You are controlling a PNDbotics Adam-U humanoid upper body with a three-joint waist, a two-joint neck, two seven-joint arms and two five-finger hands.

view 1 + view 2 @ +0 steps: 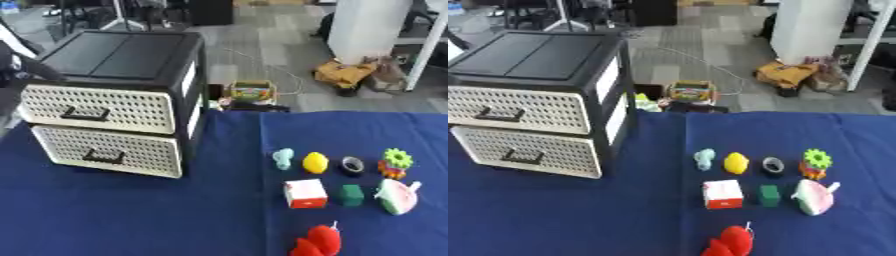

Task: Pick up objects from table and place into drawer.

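A black drawer unit (122,55) stands on the left of the blue table, with two cream perforated drawers, upper (96,107) and lower (109,150), both closed. On the right lie a pale teal figure (283,158), a yellow lemon (315,162), a black ring (353,165), a green-and-orange gear toy (396,163), a white-and-red box (305,193), a green block (352,195), a watermelon-slice toy (398,196) and a red piece (319,242) nearest me. A dark part of my left hand (19,69) shows at the left edge beside the unit's top corner. My right hand is out of sight.
Bare blue cloth (131,215) stretches in front of the drawers and between them and the toys. Past the table's far edge, on the floor, are a colourful box (251,91), a yellow bag (346,73) and a white pillar (367,25).
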